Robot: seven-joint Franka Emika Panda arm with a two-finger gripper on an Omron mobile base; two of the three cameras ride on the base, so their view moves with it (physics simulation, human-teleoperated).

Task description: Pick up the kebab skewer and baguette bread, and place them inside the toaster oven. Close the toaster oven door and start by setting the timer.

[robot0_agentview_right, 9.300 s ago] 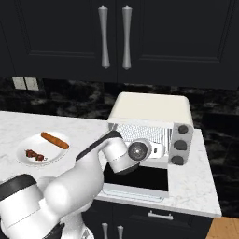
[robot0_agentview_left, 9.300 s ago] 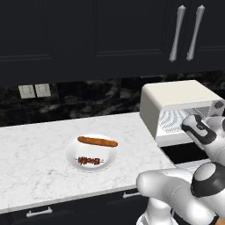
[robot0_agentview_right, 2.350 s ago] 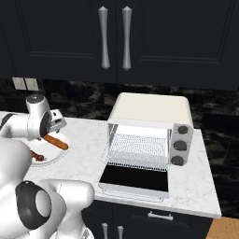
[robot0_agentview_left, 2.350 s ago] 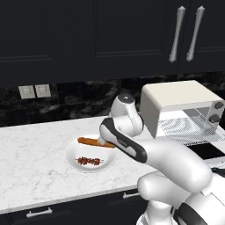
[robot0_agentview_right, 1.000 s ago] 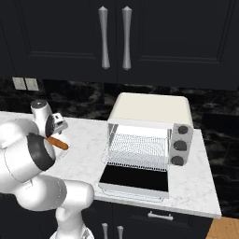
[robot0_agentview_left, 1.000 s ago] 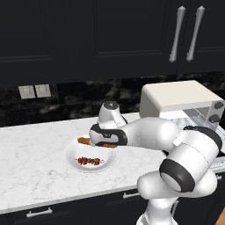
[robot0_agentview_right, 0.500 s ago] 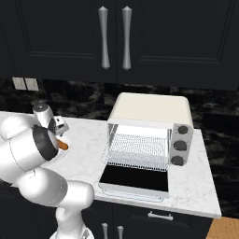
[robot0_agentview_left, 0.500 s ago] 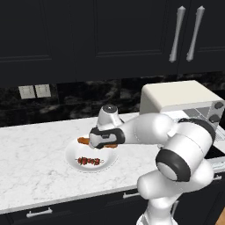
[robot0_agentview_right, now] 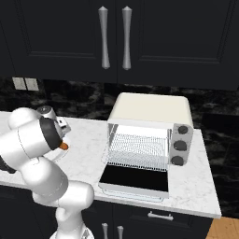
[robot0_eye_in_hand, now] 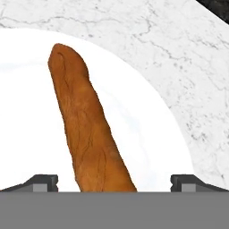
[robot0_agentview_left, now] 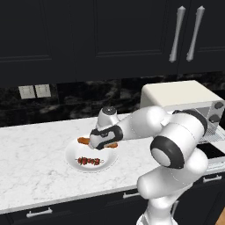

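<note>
The orange-brown baguette bread (robot0_agentview_left: 82, 140) lies at the back of a white plate (robot0_agentview_left: 72, 154), with the kebab skewer (robot0_agentview_left: 89, 161) in front of it. My gripper (robot0_agentview_left: 100, 143) hangs low over the loaf, open. In the hand view the baguette bread (robot0_eye_in_hand: 87, 129) runs up between my fingertips (robot0_eye_in_hand: 42, 181), one on each side, apart from it. The cream toaster oven (robot0_agentview_right: 149, 114) stands to the right, its door (robot0_agentview_right: 135, 179) folded down flat and the wire rack bare. An orange tip of the baguette bread (robot0_agentview_right: 64, 146) peeks past my arm.
Three dark knobs (robot0_agentview_right: 177, 144) run down the oven's right side. Wall outlets (robot0_agentview_left: 34, 91) sit on the black backsplash behind the plate. Dark cabinets with bar handles (robot0_agentview_right: 114, 37) hang above. White marble counter (robot0_agentview_left: 30, 167) spreads to the left and front of the plate.
The hand has sunk a little lower onto the baguette and the arm has bent in closer. The jaws stay open; the food has not moved.
</note>
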